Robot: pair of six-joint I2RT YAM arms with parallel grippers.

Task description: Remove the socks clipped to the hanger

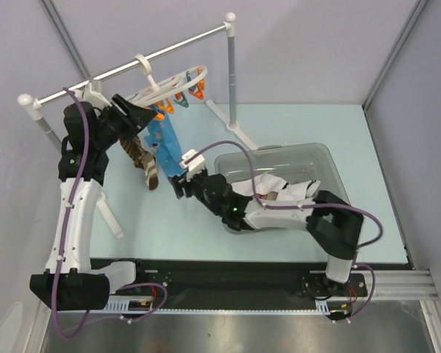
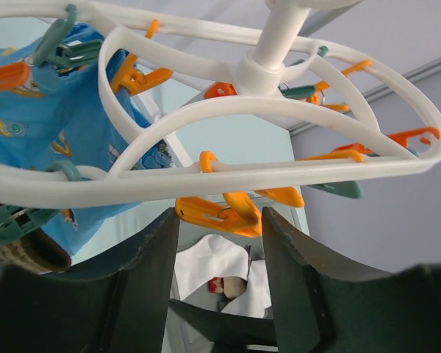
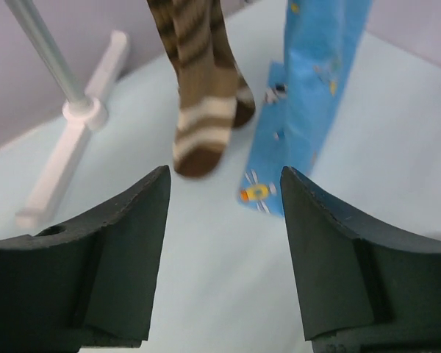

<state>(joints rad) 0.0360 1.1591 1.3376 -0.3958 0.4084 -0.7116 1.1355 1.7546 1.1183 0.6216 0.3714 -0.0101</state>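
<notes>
The hanger (image 1: 178, 82), a white oval ring with orange and blue clips, hangs from the rail. In the left wrist view the hanger's ring (image 2: 279, 173) crosses just above my fingertips. A brown sock with tan stripes (image 1: 145, 168) dangles from it beside a bright blue printed cloth (image 1: 164, 140). My left gripper (image 1: 136, 112) is open under the ring, an orange clip (image 2: 222, 213) level with its tips (image 2: 219, 220). My right gripper (image 3: 224, 184) is open and empty, well above the table, facing the striped sock (image 3: 204, 110) and the blue cloth (image 3: 317, 88). In the top view the right gripper (image 1: 179, 184) is right of the sock.
A grey see-through bin (image 1: 320, 156) at the right holds white socks (image 1: 275, 187); my right arm lies across it. The long white rail (image 1: 125, 66) stands on posts, with one foot (image 3: 70, 158) near the striped sock. Grey walls enclose the table.
</notes>
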